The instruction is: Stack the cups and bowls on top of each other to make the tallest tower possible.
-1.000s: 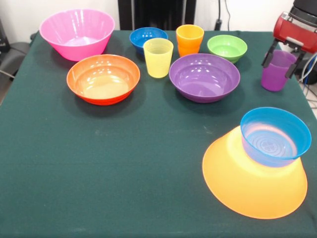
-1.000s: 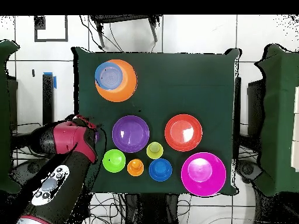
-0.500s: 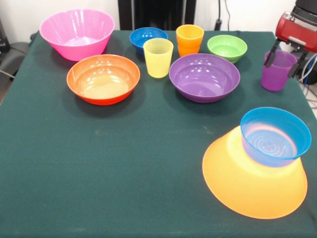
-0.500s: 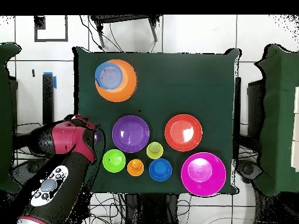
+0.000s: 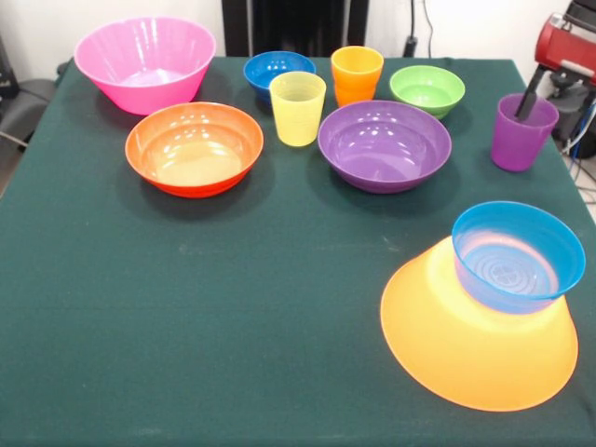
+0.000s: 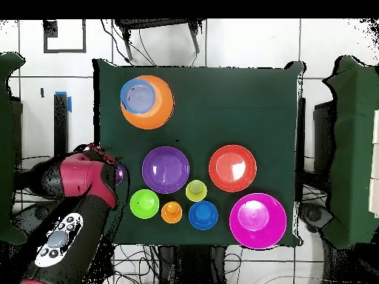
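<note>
The gripper (image 5: 542, 96) has one dark finger (image 5: 532, 95) above the purple cup (image 5: 521, 133) on the dark green tablecloth (image 5: 233, 307), can't tell the finger spread.

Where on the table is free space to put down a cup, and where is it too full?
Free: the wide green cloth nearer the camera than the orange-red bowl, beside the inverted yellow-orange bowl. Crowded: the far rows, where the yellow cup, orange cup, dark blue bowl and purple bowl stand close.

arm (image 6: 78, 194): red and black shell | grey round buttons | black hand (image 5: 533, 93)
</note>
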Tool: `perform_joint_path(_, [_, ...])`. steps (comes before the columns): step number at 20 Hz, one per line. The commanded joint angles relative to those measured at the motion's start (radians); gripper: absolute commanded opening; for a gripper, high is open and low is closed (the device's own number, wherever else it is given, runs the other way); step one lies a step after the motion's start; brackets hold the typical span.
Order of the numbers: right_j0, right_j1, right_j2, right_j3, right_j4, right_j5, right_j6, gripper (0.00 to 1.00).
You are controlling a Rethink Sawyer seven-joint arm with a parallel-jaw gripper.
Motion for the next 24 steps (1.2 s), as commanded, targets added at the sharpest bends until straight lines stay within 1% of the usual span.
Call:
perform_joint_path(1, [0.012,0.0,0.129,0.065,0.03,0.107,0.198,1.0])
perform_joint_path(4, [-0.001,-0.013,0.146,0.096,0.056,0.109,0.218,1.0])
perform_joint_path(5, [0.003,-0.01,0.14,0.1,0.062,0.107,0.231,1.0])
perform_joint_path(12, [-0.008,-0.015,0.169,0.16,0.114,0.044,0.238,1.0])
perform_joint_path(16, [0.005,-0.008,0.174,0.187,0.147,0.001,0.258,1.0])
perform_joint_path(21, [0.007,-0.009,0.189,0.235,0.209,-0.008,0.305,1.0])
perform_joint_path(24, [-0.012,-0.024,0.224,0.272,0.244,-0.03,0.292,1.0])
